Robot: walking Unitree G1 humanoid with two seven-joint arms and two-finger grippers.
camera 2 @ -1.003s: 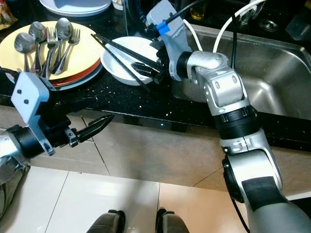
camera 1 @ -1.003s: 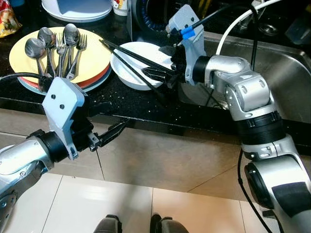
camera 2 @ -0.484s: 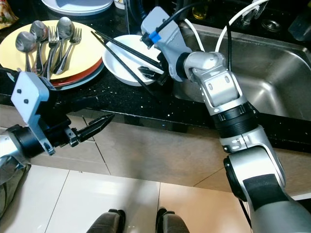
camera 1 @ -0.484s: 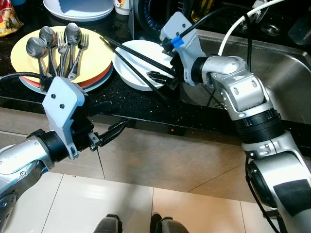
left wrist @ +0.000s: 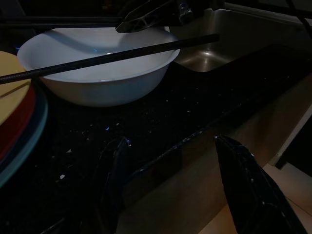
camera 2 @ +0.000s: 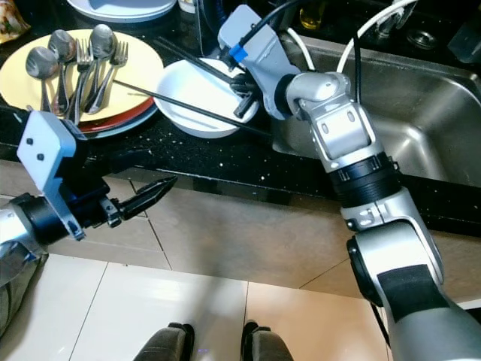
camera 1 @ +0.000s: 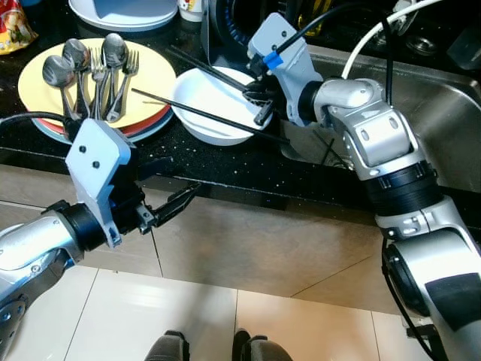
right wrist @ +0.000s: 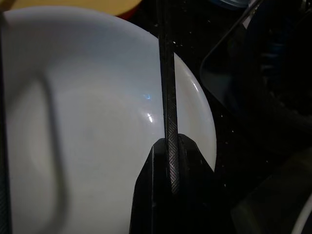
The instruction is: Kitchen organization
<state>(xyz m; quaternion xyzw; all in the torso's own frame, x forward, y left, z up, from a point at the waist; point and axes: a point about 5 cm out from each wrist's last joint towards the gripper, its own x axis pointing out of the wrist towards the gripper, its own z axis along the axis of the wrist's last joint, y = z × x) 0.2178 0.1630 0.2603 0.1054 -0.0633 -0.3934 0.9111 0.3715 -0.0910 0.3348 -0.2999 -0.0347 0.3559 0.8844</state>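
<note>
My right pincer (camera 1: 254, 92) is clamped on a chopstick (camera 1: 197, 66) over the white bowl (camera 1: 214, 105); another chopstick (camera 1: 203, 115) lies across it (left pincer (camera 1: 174, 201) parted, holding nothing, near the worktop (camera 1: 248, 162) edge)

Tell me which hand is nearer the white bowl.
Right. The right hand is over the white bowl's rim, shut on a black chopstick. The left hand hangs open at the counter edge, apart from the bowl.

Home kitchen: steel sink (camera 1: 421, 90), black counter (camera 1: 225, 162), plates (camera 1: 150, 83)
</note>
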